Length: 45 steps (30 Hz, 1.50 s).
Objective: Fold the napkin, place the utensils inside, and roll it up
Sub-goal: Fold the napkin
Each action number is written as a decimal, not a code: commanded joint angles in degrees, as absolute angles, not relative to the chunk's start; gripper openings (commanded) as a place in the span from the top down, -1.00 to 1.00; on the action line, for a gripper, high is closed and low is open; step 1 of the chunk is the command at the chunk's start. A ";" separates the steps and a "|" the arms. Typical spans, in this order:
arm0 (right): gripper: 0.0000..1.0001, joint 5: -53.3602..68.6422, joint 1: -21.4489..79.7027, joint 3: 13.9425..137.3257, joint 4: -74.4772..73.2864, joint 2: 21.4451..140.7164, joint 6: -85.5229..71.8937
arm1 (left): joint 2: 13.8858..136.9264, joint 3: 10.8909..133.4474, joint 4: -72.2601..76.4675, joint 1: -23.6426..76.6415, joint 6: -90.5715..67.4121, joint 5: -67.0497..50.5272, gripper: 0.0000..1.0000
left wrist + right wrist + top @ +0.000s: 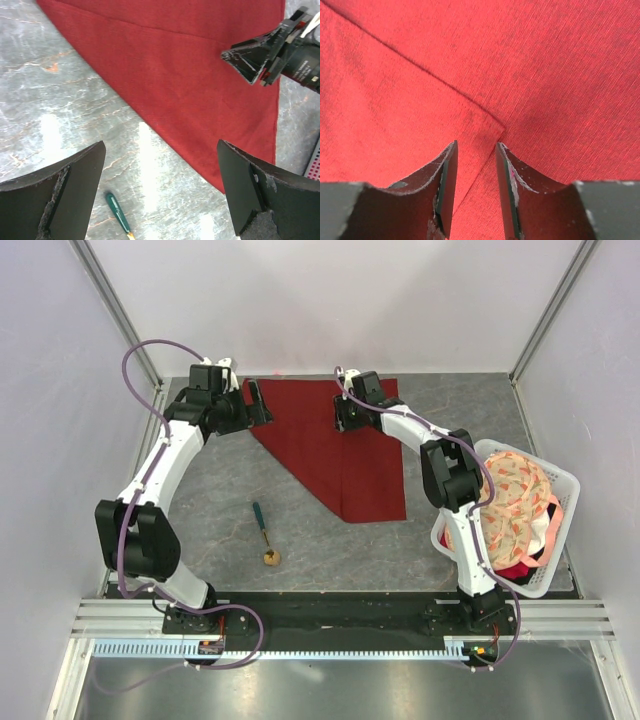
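The dark red napkin (340, 455) lies flat at the back middle of the table, folded into a rough triangle pointing toward the front. The spoon (264, 532), with a green handle and gold bowl, lies on bare table to the napkin's front left. My left gripper (257, 403) is wide open and empty at the napkin's back left edge; its wrist view shows the napkin (190, 75), the spoon's handle (116, 212) and my right gripper (252, 57). My right gripper (343, 418) hovers over the napkin's back part, its jaws narrowly open (476, 145) over a folded corner (487, 122).
A white basket (565, 485) stands at the right edge beside the right arm, holding a peach floral cloth (510, 500). Grey marble table surface (220, 490) surrounds the napkin. White walls and frame posts enclose the back and sides.
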<state>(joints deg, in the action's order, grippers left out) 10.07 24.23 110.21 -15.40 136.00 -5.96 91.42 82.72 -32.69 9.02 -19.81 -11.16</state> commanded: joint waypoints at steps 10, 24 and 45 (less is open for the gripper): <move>0.19 7.12 24.43 116.19 -17.58 140.80 -2.99 | 87.19 80.24 -31.90 8.00 -15.65 -11.86 -1.00; 0.36 3.26 26.72 116.81 -17.93 141.42 -0.71 | 87.36 78.58 -31.02 6.68 -15.91 -13.54 -1.00; 0.88 -5.01 31.38 111.72 -18.54 138.79 -2.02 | 85.87 77.52 -30.76 5.54 -16.43 -16.26 -1.00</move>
<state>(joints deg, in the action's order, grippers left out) -4.64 30.26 114.61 -16.91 140.53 -0.38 88.23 77.56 -32.60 6.04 -17.98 -13.96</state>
